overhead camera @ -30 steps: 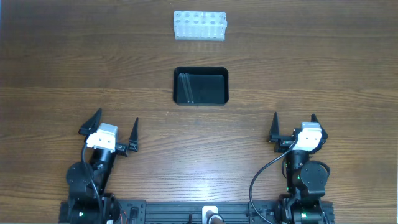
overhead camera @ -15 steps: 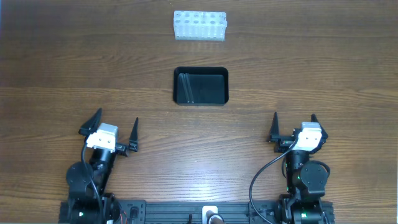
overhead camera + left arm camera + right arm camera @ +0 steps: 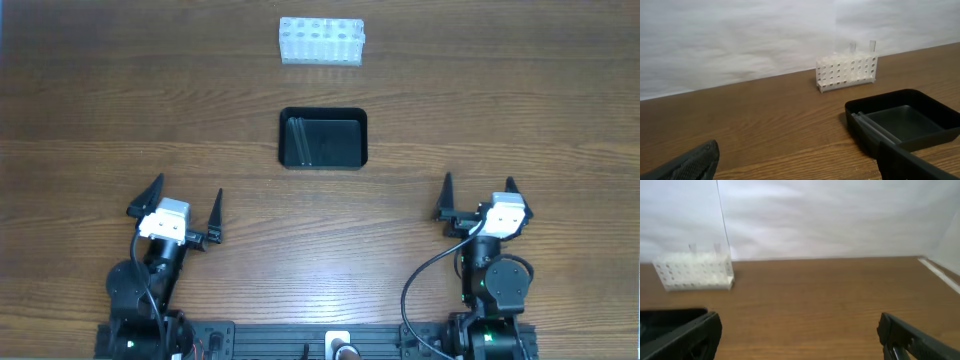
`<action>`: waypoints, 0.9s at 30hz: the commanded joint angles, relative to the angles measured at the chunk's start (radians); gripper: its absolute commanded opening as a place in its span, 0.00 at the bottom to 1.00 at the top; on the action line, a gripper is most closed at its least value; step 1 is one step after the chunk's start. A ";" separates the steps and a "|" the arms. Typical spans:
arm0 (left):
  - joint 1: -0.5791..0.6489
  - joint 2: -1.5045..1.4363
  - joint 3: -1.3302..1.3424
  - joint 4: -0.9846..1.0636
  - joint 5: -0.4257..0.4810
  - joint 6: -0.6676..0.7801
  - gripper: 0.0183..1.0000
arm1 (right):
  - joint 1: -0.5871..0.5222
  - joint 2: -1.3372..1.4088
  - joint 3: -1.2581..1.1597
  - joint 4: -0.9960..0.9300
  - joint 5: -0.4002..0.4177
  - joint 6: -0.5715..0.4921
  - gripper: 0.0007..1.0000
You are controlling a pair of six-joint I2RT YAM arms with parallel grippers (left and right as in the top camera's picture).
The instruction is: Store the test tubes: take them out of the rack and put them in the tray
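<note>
Both of my grippers are wide open and hold nothing. My left gripper [image 3: 188, 190] hangs near its base at the near left of the table [image 3: 90, 100], and my right gripper [image 3: 480, 182] at the near right. The rack [image 3: 321, 41] stands at the far side, on the midline between my arms, with its long side running left to right. The tray [image 3: 340, 150] sits between the rack and me, also on the midline, well apart from the rack and from both grippers.

From my left wrist I see two tubes [image 3: 872, 46] poking upright out of the rack [image 3: 847, 73], toward its right end. My right wrist shows those tubes [image 3: 716, 247] in the rack's right half too. Their long axis is vertical, so I judge the grasp must come from above, with my fingers straddling a tube's top, and then a straight lift out. The rack lies ahead and inward of either gripper, past the tray. The two reaches look about even. Since the tubes stand on the right half, I judge my right arm slightly better placed.

Stored tubes [image 3: 300, 140] already lie in the tray along its left wall, long axis pointing away from me. I would lay the next ones parallel beside them.
</note>
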 commanded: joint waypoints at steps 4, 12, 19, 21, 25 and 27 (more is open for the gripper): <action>0.006 -0.005 -0.005 -0.001 0.013 0.011 1.00 | -0.005 0.364 0.134 0.237 -0.033 0.040 0.99; 0.006 -0.005 -0.005 -0.001 0.013 0.011 1.00 | 0.016 0.885 0.457 0.318 -0.104 0.040 0.99; 0.006 -0.005 -0.005 -0.001 0.013 0.011 1.00 | 0.168 1.272 0.764 0.309 -0.103 0.010 0.99; 0.006 -0.005 -0.005 -0.001 0.013 0.011 1.00 | 0.207 1.355 0.841 0.290 -0.103 0.006 0.99; 0.006 -0.005 -0.005 -0.001 0.013 0.011 1.00 | 0.278 1.516 1.016 0.202 -0.104 0.007 0.99; 0.006 -0.005 -0.005 -0.001 0.013 0.011 1.00 | 0.303 1.583 1.098 0.151 -0.104 0.013 0.99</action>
